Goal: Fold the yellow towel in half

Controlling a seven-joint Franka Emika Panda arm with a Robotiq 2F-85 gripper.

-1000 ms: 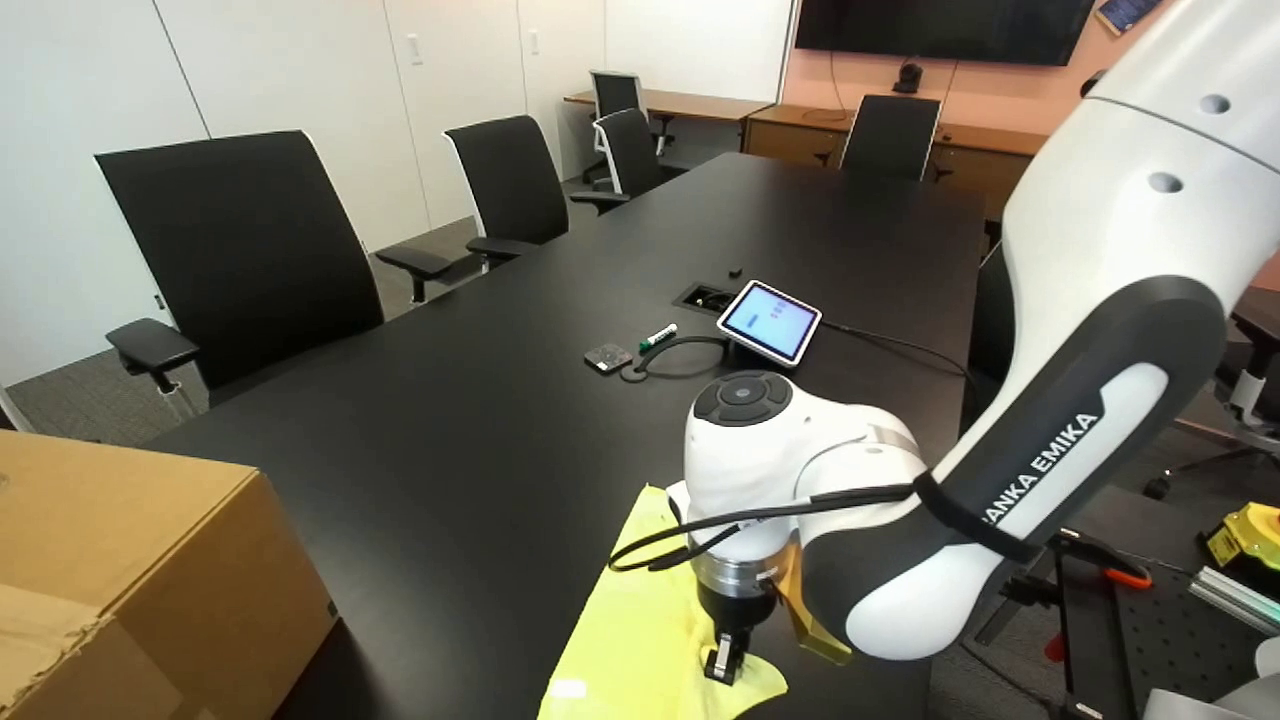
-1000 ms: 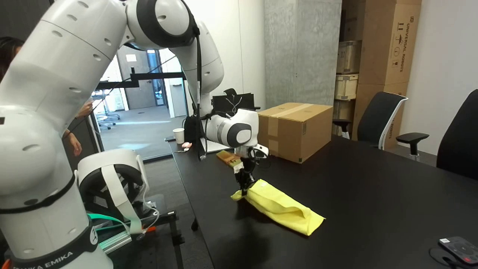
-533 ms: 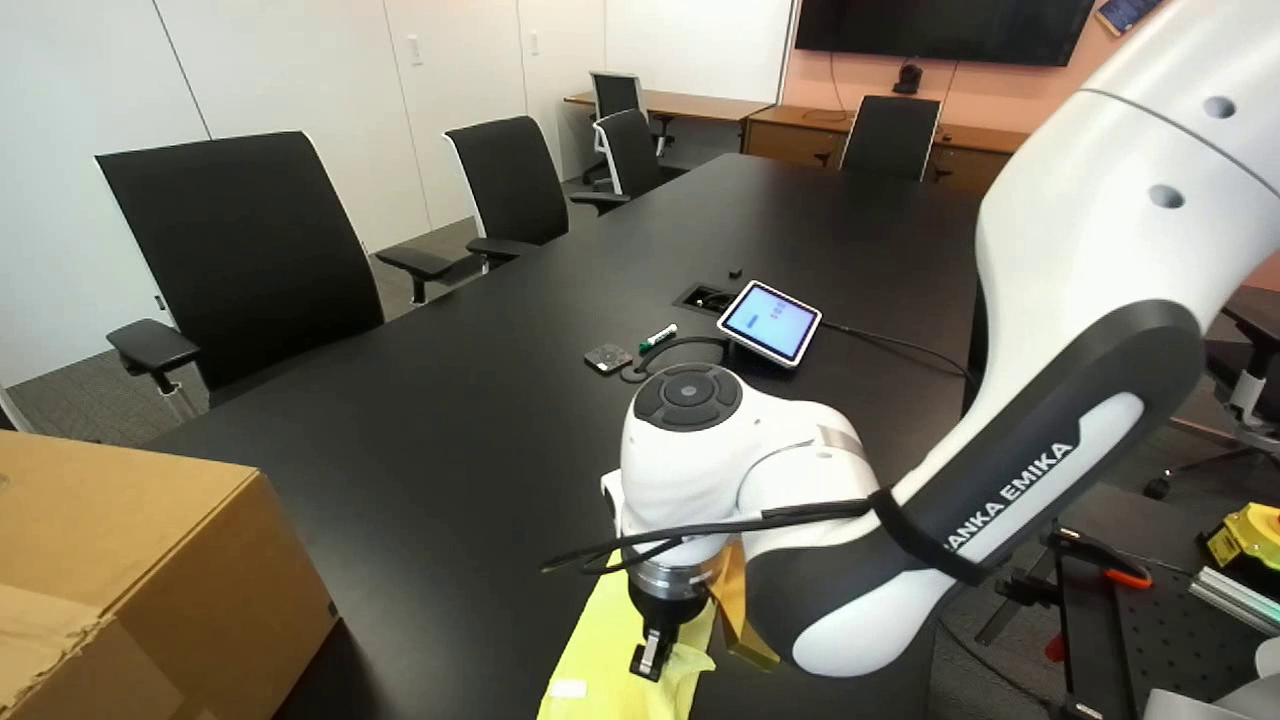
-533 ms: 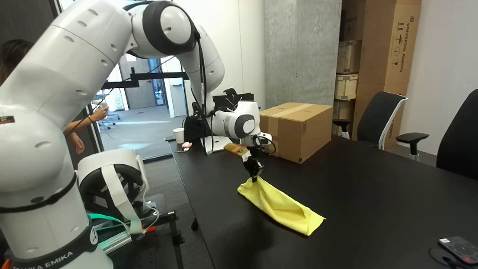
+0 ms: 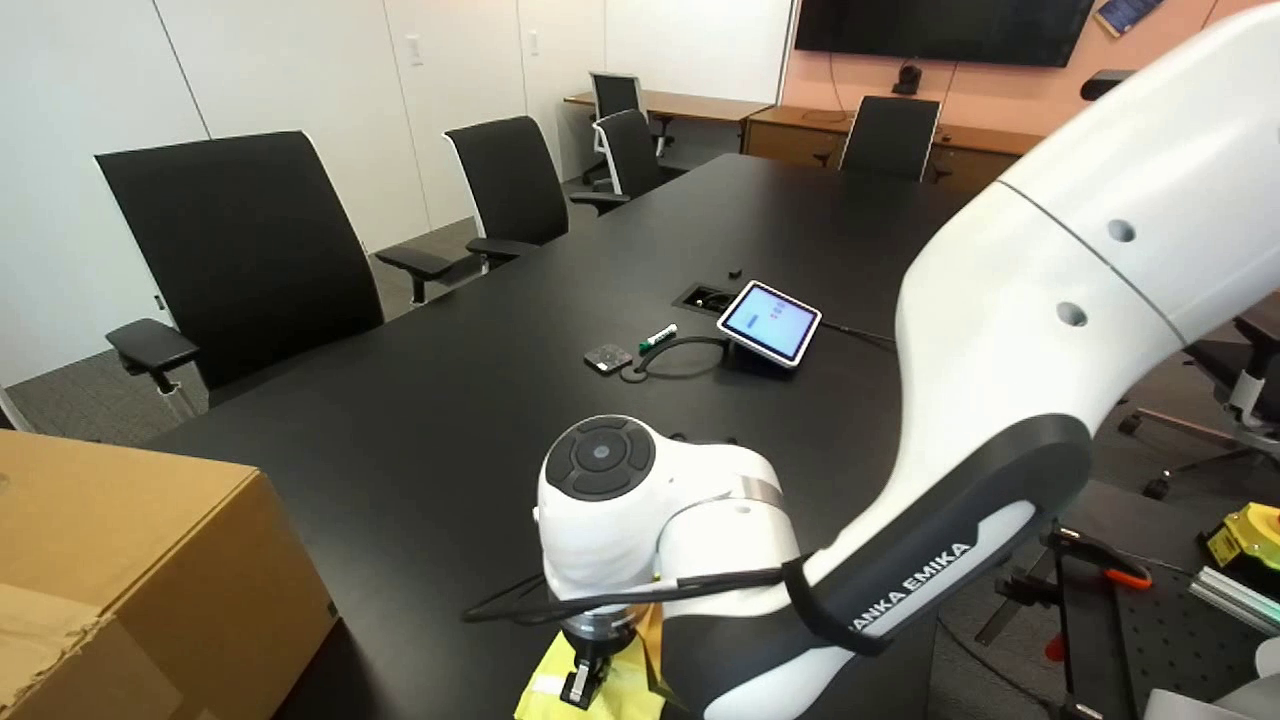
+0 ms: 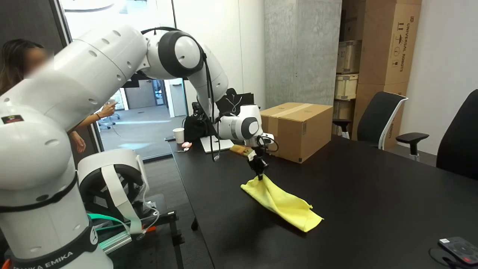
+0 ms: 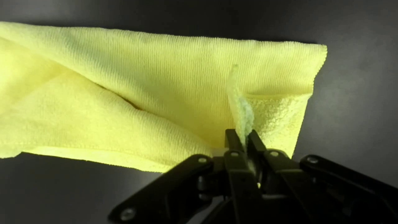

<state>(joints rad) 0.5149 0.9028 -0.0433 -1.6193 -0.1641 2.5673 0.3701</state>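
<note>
The yellow towel [image 6: 285,203] lies on the dark table as a long, rumpled, doubled strip in an exterior view. Its lower part also shows beneath the arm in an exterior view [image 5: 625,690]. In the wrist view the towel [image 7: 149,71] has a diagonal fold, and a small flap at the right end shows a fuzzy side. My gripper [image 7: 244,135] is shut on a pinched ridge of the towel near that end. In both exterior views the gripper [image 5: 580,688] [image 6: 260,177] points down at the towel's end and holds the pinched part slightly raised.
A cardboard box [image 5: 230,590] stands on the table near the gripper, also in an exterior view [image 6: 295,130]. A tablet [image 5: 770,322], a green marker [image 5: 658,337] and a small dark square [image 5: 607,358] lie farther along. A remote [image 6: 461,249] and a paper cup [image 6: 179,135] sit near edges.
My gripper has moved toward the cardboard box, drawing the pinched towel end along with it. The loose end flap swung across, and the towel's other end has shifted slightly.
</note>
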